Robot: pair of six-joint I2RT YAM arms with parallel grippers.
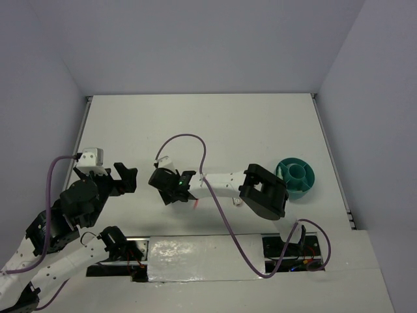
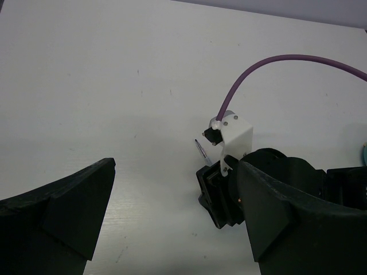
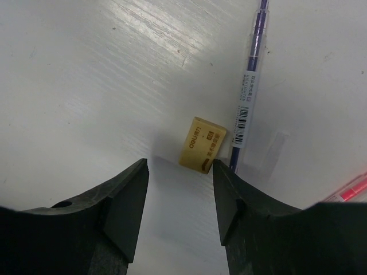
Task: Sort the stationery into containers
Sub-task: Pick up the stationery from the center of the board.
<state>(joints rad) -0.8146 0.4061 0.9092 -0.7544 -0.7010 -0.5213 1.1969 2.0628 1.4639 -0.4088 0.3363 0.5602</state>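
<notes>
At the near edge of the bench (image 1: 215,117) the right arm reaches left across the middle. Its black elbow housing (image 1: 264,191) covers the near left rim of the teal cup (image 1: 298,177). The cup stands well to the right, far from both sets of fingers.

The right fingers (image 3: 126,195) point down at the bench, about half open and holding nothing. Just ahead of the gap lies the yellow-brown block (image 3: 202,145), flat and turned at an angle, with its near corner close to the right-hand fingertip. Just beside the block on the right lies a clear-barrelled pen (image 3: 248,86) with dark ink and a barcode label, running away from the camera; whether the two touch is unclear. A pink-red pen (image 3: 351,191) shows at the lower right corner, half hidden by the finger. From above, the block is under the wrist and only a tip of the pink-red pen shows.

The left fingers (image 2: 86,195) hang well to the left, wide open and empty, over bare bench. Ahead of them is the right wrist with its white camera bracket (image 2: 236,134) and purple cable (image 2: 269,66), which block the items from that side.
</notes>
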